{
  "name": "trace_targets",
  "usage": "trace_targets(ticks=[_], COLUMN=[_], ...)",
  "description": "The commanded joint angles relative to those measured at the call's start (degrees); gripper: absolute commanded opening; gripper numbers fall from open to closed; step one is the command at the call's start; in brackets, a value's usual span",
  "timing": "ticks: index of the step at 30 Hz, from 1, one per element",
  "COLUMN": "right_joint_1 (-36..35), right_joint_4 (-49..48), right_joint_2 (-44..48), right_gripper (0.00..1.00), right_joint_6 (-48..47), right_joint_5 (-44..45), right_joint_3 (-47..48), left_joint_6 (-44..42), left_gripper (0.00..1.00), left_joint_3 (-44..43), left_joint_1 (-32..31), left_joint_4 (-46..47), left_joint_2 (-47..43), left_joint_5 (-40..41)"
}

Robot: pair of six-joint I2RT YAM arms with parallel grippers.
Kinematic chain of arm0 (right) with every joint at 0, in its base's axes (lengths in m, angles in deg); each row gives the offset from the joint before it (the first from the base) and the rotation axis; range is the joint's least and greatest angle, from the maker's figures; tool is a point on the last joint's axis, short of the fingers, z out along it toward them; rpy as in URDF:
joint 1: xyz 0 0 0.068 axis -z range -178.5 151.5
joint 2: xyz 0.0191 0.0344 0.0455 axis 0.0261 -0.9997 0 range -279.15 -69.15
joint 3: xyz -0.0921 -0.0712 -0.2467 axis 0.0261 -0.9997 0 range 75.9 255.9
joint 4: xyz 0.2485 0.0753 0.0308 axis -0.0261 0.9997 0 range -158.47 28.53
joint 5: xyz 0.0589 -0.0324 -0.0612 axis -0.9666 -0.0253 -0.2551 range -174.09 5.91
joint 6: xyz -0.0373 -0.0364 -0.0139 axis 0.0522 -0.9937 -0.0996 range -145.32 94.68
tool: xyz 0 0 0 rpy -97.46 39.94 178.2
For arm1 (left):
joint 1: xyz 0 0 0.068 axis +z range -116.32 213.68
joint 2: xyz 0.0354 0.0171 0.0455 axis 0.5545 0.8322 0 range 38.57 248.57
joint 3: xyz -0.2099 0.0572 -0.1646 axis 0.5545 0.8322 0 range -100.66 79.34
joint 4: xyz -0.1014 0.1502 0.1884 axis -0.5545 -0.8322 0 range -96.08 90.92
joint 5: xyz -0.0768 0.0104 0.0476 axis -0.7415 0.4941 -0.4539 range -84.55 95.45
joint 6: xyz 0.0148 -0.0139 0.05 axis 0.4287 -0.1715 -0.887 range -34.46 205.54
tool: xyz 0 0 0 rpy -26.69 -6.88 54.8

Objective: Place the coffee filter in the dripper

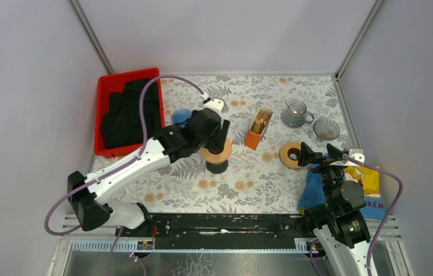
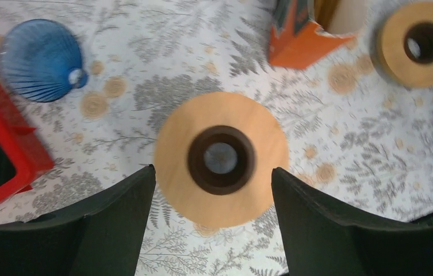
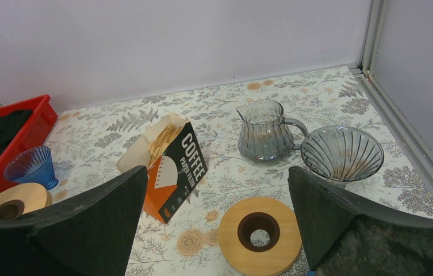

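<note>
Only the right wrist view showed "COFFEE" printed on the orange cardboard box [image 3: 179, 169], with the brown paper filters [image 3: 165, 136] inside. The left end effector [image 2: 213, 172] stood spread astride a round wooden stand [image 2: 221, 115]; the right end effector [image 3: 217, 172] gaped, empty.

Items lying across the surface [image 1: 248, 184]
Bin [image 1: 106, 86] is lying far left, a dripper [image 1: 180, 117] beside it; filter box [image 1: 258, 131] is standing centre, jug [image 1: 294, 114] and second dripper [image 1: 325, 129] sitting right.
</note>
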Motion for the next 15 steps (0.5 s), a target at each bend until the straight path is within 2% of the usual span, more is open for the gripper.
trace_targets(ticks=[1,8,15], right_joint_1=[0.1,0.1,0.1], right_joint_4=[-2.7,-2.7,-2.8], right_joint_2=[0.8,0.7,0.1], right_gripper=[0.99,0.99,0.99], right_joint_6=[0.1,0.0,-0.1], right_joint_5=[-0.8,-0.7,-0.7], right_joint_3=[0.4,0.3,0.2], left_joint_6=[2.7,6.7,10.5], left_gripper=[0.81,0.82,0.81], left_joint_3=[4.1,11.2,16.2], left_joint_1=[6.0,16.6,25.8], left_joint_4=[5.4,13.0,19.8], left_joint_2=[-4.2,-9.4,-8.7], left_joint_5=[2.4,-2.2,-3.3])
